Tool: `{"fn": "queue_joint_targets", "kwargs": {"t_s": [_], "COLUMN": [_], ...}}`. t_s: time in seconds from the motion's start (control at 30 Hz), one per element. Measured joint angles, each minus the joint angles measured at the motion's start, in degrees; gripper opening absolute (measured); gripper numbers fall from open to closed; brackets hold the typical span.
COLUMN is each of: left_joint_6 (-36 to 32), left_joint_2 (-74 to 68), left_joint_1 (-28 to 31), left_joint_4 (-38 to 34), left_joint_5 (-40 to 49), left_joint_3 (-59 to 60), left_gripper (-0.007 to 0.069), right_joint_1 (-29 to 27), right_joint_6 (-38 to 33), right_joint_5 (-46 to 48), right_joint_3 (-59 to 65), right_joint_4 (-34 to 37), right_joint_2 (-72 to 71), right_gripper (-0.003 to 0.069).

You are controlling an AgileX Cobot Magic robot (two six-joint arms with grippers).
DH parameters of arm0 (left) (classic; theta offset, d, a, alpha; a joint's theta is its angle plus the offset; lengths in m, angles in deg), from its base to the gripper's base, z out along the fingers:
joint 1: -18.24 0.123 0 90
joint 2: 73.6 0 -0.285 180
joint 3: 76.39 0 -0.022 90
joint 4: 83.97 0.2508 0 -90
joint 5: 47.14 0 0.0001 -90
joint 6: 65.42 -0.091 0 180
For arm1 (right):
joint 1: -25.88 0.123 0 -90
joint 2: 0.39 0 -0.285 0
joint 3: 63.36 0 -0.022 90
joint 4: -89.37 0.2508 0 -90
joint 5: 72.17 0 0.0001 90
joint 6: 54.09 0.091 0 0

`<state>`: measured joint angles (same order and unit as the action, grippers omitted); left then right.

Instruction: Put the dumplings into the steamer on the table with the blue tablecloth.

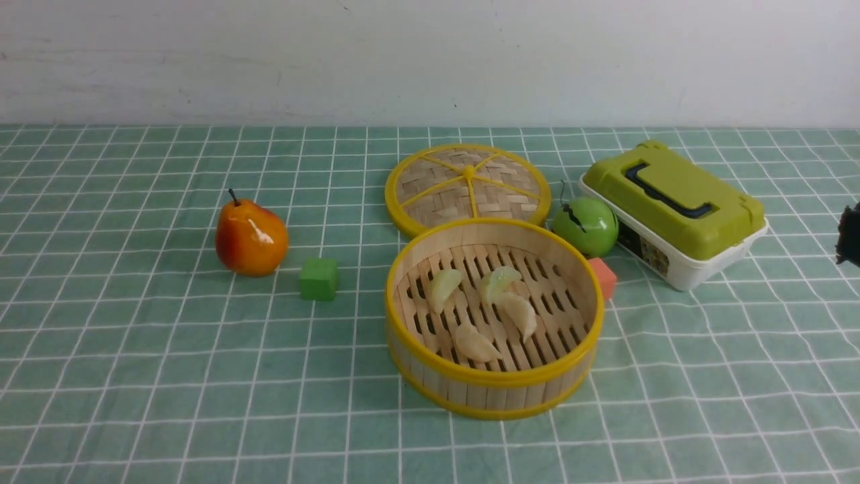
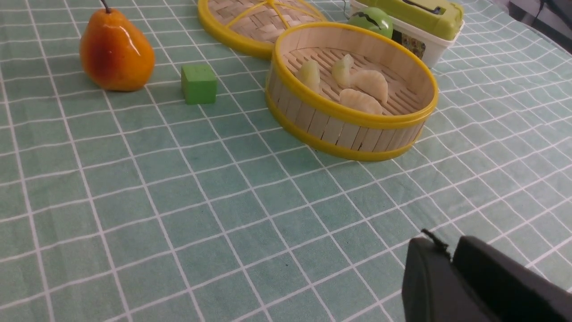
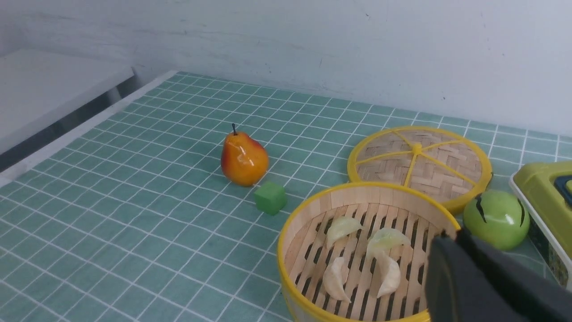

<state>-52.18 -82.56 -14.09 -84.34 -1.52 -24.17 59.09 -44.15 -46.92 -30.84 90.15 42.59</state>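
Note:
The steamer point(image 1: 494, 393) stands in the middle of the table on the blue tablecloth point(image 1: 134, 349). Several pale dumplings point(image 1: 521, 312) lie on its slatted floor, two of them touching. They also show in the left wrist view point(image 2: 371, 82) and the right wrist view point(image 3: 342, 226). My left gripper point(image 2: 447, 248) is shut and empty, raised over bare cloth, well short of the steamer point(image 2: 339, 129). My right gripper point(image 3: 451, 239) is shut and empty, raised well to the right of the steamer. Only a black bit of the right arm point(image 1: 850, 234) shows in the front view.
The flat woven lid point(image 1: 468, 185) lies behind the steamer. A green apple point(image 1: 586, 225), a pink cube point(image 1: 605, 277) and a green-lidded box point(image 1: 675, 208) sit to its right. A pear point(image 1: 250, 235) and a green cube point(image 1: 318, 278) sit to its left.

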Motion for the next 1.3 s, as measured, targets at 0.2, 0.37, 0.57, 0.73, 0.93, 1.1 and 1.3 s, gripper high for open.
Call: {"fn": "queue_joint_targets", "kwargs": {"t_s": [0.2,0.37,0.57,0.73,0.93,1.1,1.3], "left_joint_6": [0.00,0.00,0.00,0.05,0.10,0.10,0.10], "left_joint_2": [0.00,0.00,0.00,0.00,0.00,0.00,0.00], "left_joint_1": [0.00,0.00,0.00,0.00,0.00,0.00,0.00], "left_joint_4": [0.00,0.00,0.00,0.00,0.00,0.00,0.00], "left_joint_5": [0.00,0.01,0.01,0.01,0.01,0.01,0.01], "left_joint_3": [0.00,0.00,0.00,0.00,0.02,0.02,0.02], "left_gripper": [0.0076,0.0081,0.0087,0.0089,0.0092,0.0099,0.0104], "right_joint_1": [0.00,-3.44,-16.40,-27.85,-32.86,-32.91,-32.91], "right_joint_6": [0.00,-0.22,-0.22,-0.22,-0.22,-0.22,-0.11], "right_joint_5": [-2.35,-7.43,-12.81,-13.96,-12.80,-6.30,-3.92], "right_joint_3": [4.62,18.84,33.21,40.16,45.94,46.22,45.81], "right_joint_4": [-0.33,-1.81,-1.70,-1.70,-1.88,-3.24,-4.16], "right_joint_2": [-0.96,-7.49,-20.72,-28.10,-35.18,-35.74,-35.74], "right_gripper": [-0.0012,-0.0012,-0.0012,-0.0021,-0.0022,-0.0022,-0.0022]}}
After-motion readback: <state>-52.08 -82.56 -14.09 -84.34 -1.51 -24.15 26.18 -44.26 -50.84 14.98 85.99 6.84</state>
